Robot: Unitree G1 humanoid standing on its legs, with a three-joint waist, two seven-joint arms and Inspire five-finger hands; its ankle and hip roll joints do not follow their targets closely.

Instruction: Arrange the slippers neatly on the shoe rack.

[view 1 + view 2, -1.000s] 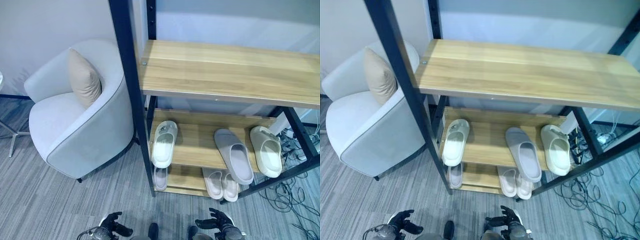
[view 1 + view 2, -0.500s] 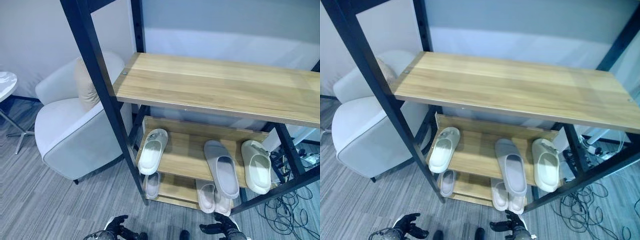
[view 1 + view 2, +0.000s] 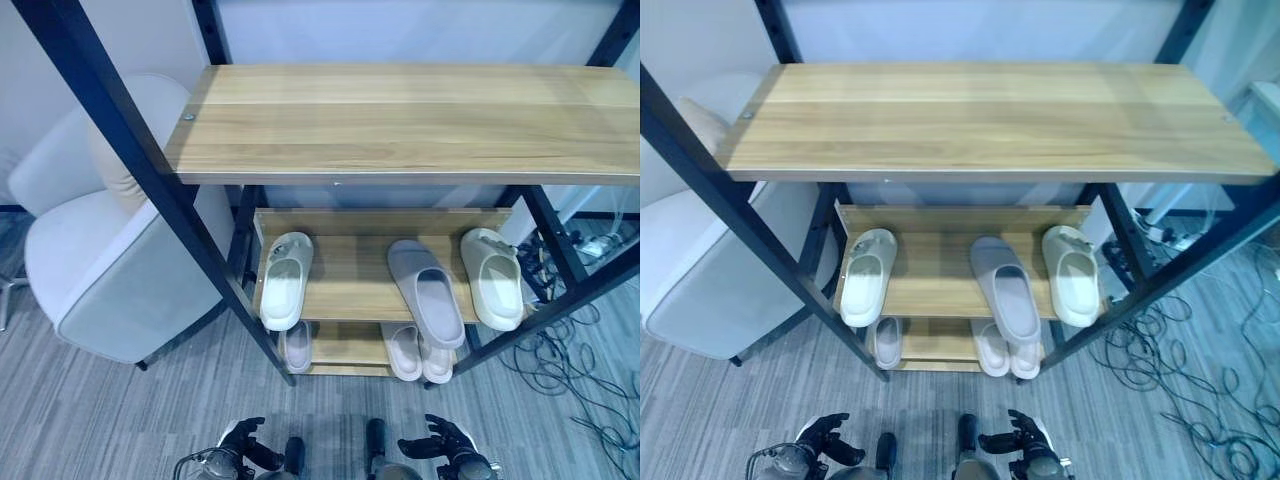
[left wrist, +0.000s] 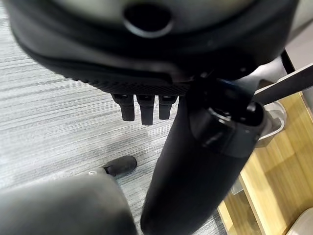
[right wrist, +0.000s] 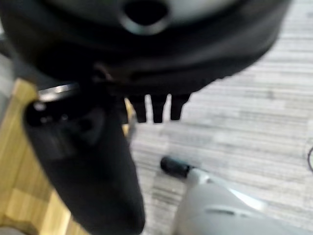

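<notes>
While both hands were held low over the grey carpet, well short of the shoe rack, the left hand and the right hand were seen empty with fingers loosely spread. On the middle shelf a white slipper lay apart from a grey slipper and a cream slipper; more slippers were tucked below. The approach was judged unfinished, and a reach toward the middle shelf to pair the slippers was called for next.

The black metal-framed shoe rack has a bare wooden top shelf. On the middle shelf, open board lies between the white slipper at the left edge and the grey slipper. A slanting black post crosses the right corner.
</notes>
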